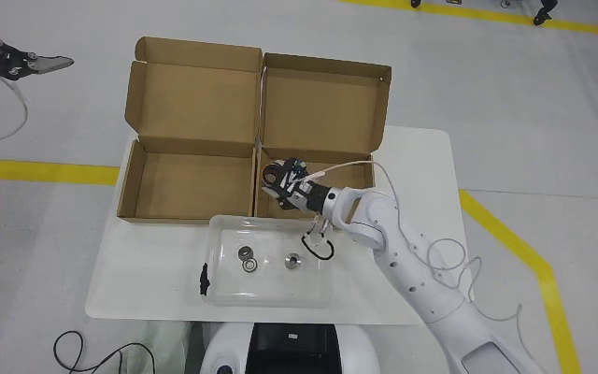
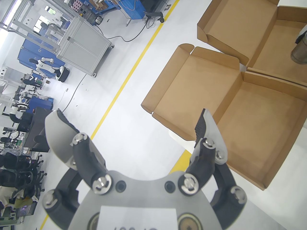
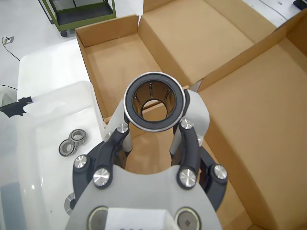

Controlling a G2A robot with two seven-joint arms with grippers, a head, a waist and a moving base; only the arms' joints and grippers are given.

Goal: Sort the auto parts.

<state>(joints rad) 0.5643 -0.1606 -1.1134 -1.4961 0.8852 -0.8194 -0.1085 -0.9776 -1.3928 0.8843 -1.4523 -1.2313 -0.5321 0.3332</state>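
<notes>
My right gripper (image 3: 154, 120) is shut on a metal cylindrical sleeve bearing (image 3: 154, 104) with a black rim. It holds the bearing just above the near-left corner of the right cardboard box (image 1: 322, 112), close to the wall shared with the left box (image 1: 187, 187). The top view has this gripper (image 1: 280, 178) at that corner. Two ring bearings (image 3: 73, 140) lie together in the clear plastic tray (image 1: 224, 280), and a third round part (image 1: 292, 263) lies beside them. My left gripper (image 2: 130, 120) hangs open and holds nothing, off the table to the far left (image 1: 42, 64).
Both boxes have their lids folded back, and the floors of the left box (image 3: 115, 65) and the right box (image 3: 251, 111) are bare. A black scrap (image 1: 204, 278) sticks to the tray's left wall. A black cable loops off the right arm over the tray.
</notes>
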